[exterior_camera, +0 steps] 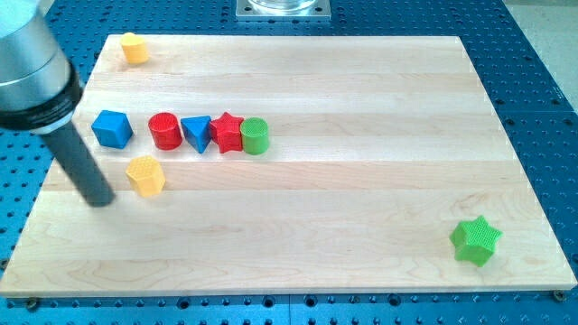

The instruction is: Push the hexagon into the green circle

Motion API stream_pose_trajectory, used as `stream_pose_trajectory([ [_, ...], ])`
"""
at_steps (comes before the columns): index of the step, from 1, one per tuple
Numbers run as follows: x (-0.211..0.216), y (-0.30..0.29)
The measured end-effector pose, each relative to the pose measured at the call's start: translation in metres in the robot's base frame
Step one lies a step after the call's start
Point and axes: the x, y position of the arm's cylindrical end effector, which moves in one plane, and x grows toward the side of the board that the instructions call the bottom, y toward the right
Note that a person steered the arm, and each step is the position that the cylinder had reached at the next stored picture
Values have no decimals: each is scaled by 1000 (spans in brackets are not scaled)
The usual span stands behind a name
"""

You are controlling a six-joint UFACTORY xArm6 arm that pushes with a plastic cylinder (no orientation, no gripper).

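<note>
Gripperless, my tip (101,200) rests on the wooden board (361,208) just left of the yellow hexagon (145,174), a squat piece with no clear long axis, while rightward the green circle (256,136) touches the red star (227,133); the rod's upper part is cropped.

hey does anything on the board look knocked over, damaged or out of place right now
Nothing looks damaged or tipped. The green star sits alone near the view's bottom right, far from the others. My tip is just left of the yellow hexagon.
</note>
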Motion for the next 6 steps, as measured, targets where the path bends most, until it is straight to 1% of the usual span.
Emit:
stream_pose_trajectory([
  [1,-8,117],
  [2,0,168],
  [3,10,106],
  [4,-24,88],
  [5,-35,100],
  [6,-31,138],
])
